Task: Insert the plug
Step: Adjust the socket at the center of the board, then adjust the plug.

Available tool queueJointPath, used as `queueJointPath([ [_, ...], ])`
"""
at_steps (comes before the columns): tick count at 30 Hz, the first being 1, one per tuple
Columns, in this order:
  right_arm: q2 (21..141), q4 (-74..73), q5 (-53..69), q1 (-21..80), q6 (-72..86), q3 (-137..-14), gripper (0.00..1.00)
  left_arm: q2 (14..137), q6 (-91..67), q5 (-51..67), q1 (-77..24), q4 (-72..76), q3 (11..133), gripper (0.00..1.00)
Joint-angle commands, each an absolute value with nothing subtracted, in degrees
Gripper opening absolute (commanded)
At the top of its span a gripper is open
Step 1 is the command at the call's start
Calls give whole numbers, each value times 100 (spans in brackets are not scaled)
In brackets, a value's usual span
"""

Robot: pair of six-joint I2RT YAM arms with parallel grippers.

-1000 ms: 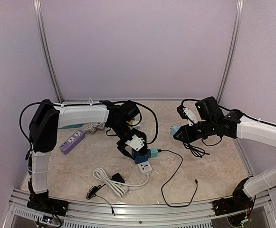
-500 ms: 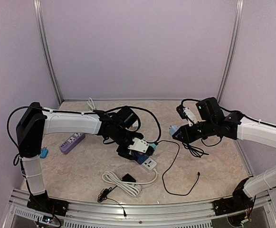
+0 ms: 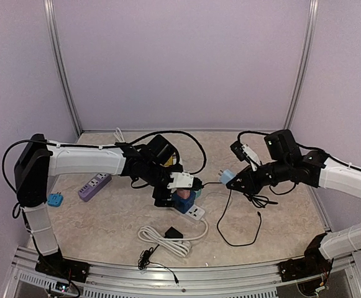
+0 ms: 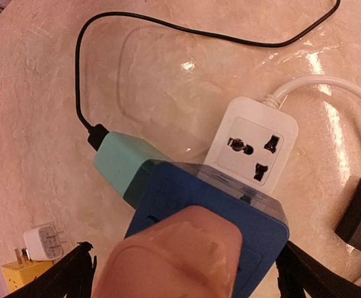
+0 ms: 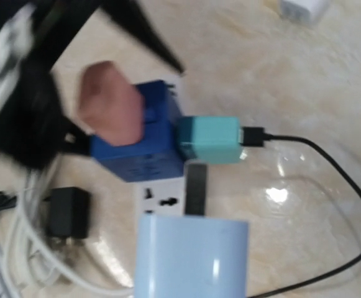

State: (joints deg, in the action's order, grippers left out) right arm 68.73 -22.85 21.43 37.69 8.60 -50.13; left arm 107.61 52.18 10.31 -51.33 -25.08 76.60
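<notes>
Approach stage: grips pale plug in right pincer, apparently; holds left pincer wide around blue adapter. Needs prongs aligned with free socket at adapter's four o'clock.

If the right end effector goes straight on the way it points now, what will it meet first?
Probably the teal charger on the blue adapter; its held plug would touch first. Depth is unclear: it may meet the strip instead.
</notes>
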Motion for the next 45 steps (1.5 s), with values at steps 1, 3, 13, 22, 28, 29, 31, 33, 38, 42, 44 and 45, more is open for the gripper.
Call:
queueJointPath([
  [1, 6384, -2297, 2564, 3801, 493, -4840, 0, 10383, 5146, 1588, -4850, -3075, 8084, 99],
  [3, 6255, -2211, 2620, 3875, 457, -4819, 0, 10218, 5399, 1804, -4689, -3350, 8027, 99],
  [13, 5977, -1780, 1433, 5419, -384, -5193, 0, 8950, 5780, 3101, -4474, -4442, 8475, 99],
  [22, 7068, -2221, 377, 6073, -699, -6415, 0, 8369, 3375, 3519, -4996, -3003, 7851, 80],
  [28, 7671, -2140, 340, 6332, -810, -6948, 0, 8286, 3230, 3806, -5019, -2747, 7610, 65],
  [29, 7717, -2079, 348, 6365, -801, -6964, 0, 8244, 3181, 3755, -5019, -2697, 7547, 62],
  [31, 7731, -2024, 367, 6412, -787, -6988, 0, 8174, 2996, 3593, -5002, -2563, 7409, 60],
  [33, 7711, -1939, 434, 6445, -802, -6970, 0, 8091, 2922, 3536, -4989, -2437, 7288, 56],
  [38, 7804, -1943, 395, 6474, -853, -7062, 0, 7983, 2891, 3571, -5032, -2163, 7125, 47],
  [42, 7919, -1992, 510, 6477, -938, -7136, 0, 7981, 2783, 3621, -5040, -1917, 7039, 43],
  [44, 7913, -1979, 510, 6473, -956, -7130, 0, 7968, 2742, 3647, -5045, -1838, 6978, 33],
  [45, 7905, -1941, 519, 6475, -958, -7123, 0, 7957, 2728, 3654, -5045, -1815, 6955, 27],
])
